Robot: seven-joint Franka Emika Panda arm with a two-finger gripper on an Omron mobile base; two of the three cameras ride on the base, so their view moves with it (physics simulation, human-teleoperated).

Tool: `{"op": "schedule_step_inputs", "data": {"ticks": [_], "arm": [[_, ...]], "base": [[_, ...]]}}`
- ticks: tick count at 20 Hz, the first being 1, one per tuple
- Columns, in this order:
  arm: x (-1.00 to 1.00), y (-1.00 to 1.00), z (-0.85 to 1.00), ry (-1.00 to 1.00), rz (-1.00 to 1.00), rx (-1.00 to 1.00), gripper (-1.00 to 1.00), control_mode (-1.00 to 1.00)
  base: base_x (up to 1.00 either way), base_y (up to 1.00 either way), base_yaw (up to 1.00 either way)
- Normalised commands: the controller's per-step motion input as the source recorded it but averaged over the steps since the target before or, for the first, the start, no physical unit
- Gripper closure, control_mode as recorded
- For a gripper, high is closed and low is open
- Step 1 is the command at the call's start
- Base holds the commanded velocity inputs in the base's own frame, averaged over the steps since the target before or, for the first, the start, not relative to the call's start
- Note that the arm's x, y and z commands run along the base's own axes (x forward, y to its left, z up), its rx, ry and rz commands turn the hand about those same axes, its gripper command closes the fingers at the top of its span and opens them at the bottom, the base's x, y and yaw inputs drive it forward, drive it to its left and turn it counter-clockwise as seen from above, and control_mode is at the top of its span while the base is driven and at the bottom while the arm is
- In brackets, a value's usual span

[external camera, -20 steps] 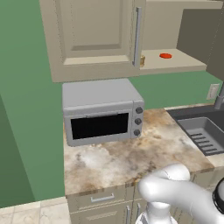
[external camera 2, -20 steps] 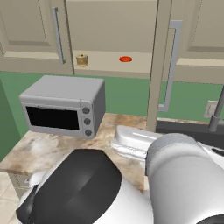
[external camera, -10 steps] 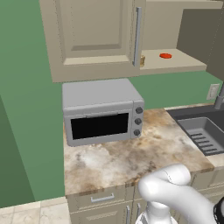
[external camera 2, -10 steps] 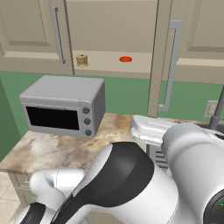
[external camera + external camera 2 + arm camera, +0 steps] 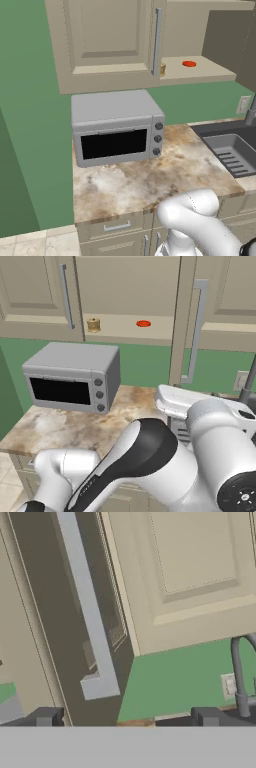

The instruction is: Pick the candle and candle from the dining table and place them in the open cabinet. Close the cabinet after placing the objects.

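Closing the cabinet (image 5: 125, 286) appears to be the step in hand, judged from the layout. A golden-brown candle (image 5: 93, 324) stands on the cabinet shelf (image 5: 120, 333), with a flat red disc (image 5: 143, 323) well apart from it on the same shelf. The pale cream candle cannot be made out in any view, so whether it has been placed cannot be told.

The gripper (image 5: 125, 718) has its two finger tips (image 5: 46, 717) spread wide with nothing between them. In the hand view it faces the open right-hand door (image 5: 55, 612) nearly edge-on, the door's silver bar handle (image 5: 87, 607) directly ahead and just above the tips. The handle's long axis runs upright in the room, appearing slightly slanted in the hand view. Beyond it lie the panelled face of a neighbouring door (image 5: 195, 567), green wall (image 5: 175, 677) and a tap (image 5: 239, 672).

In the right base view the same door (image 5: 182, 321) stands swung outward over the counter (image 5: 65, 426) beside the microwave (image 5: 75, 378). The coming move turns on the door lying straight ahead of the open tips; pushing it toward the shelf opening would likely shut it.
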Motion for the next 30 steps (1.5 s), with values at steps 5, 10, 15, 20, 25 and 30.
{"op": "schedule_step_inputs", "data": {"ticks": [5,10,15,20,25,30], "arm": [[0.34,-0.29,0.0,0.0,0.12,0.07,-1.0,-1.0],[0.05,-0.22,0.0,0.0,0.19,0.07,-1.0,-1.0],[0.0,-0.09,0.0,0.0,0.25,0.07,-1.0,-1.0],[0.0,-0.05,0.0,0.0,0.29,0.07,-1.0,-1.0],[0.31,-0.16,0.0,0.0,0.23,0.04,-1.0,-1.0],[0.54,-0.26,-0.02,0.0,0.16,0.01,-1.0,-1.0]], "base": [[0.0,0.0,0.0],[0.0,0.0,0.0],[0.0,0.0,0.0],[0.0,0.0,0.0],[0.0,0.0,0.0],[0.0,0.0,0.0]]}}
